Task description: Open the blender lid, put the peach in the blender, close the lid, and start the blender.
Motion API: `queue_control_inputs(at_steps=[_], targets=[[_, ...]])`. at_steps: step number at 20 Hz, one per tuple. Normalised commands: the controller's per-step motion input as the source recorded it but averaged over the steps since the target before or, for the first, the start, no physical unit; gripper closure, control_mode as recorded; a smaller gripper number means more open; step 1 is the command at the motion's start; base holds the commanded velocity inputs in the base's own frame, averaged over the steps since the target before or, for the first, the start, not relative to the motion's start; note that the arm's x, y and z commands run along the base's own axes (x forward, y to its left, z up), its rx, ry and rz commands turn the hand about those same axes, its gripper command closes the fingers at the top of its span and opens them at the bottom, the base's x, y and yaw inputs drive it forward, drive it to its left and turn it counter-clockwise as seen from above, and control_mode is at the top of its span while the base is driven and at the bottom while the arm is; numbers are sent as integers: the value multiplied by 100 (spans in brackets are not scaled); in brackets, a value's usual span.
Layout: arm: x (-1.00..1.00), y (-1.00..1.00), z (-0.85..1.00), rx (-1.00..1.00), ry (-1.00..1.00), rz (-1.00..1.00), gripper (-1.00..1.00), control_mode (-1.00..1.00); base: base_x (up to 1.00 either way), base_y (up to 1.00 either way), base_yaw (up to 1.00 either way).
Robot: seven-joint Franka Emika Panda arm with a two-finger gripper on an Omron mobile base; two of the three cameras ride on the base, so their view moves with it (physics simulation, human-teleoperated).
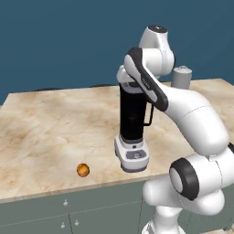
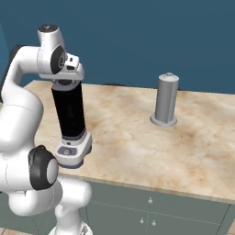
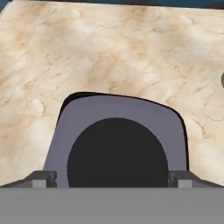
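The blender (image 1: 132, 119) stands near the counter's front edge, a tall black jar with a side handle on a white-grey base (image 2: 72, 149). The dark grey blender lid (image 3: 118, 114) sits on the jar's top, and its black round knob (image 3: 117, 153) fills the space between my fingertips (image 3: 43, 179). My gripper (image 3: 111, 180) hangs straight down over the lid, open, with one finger on each side of the knob. It sits right on the jar's top in the right base view (image 2: 65, 81). The peach (image 1: 82, 170), a small orange-brown ball, lies on the counter left of the blender, close to the front edge.
A plain grey cylinder (image 2: 166, 98) on a round foot stands farther back on the right of the marble counter (image 1: 50, 123). Grey cabinet fronts (image 2: 151, 211) run below the counter's front edge. A dark blue wall rises behind.
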Motion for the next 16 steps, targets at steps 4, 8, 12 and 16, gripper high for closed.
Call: queue_control_inputs(at_steps=[4,8,12,16], targets=[[-26,0,-54,0,0,0,-100,-100,0,0,0],[-19,0,-59,0,0,0,100,-100,0,0,0],[-1,0,-45,0,2,0,100,-100,0,0,0],[12,0,-34,0,2,0,100,-100,0,0,0]])
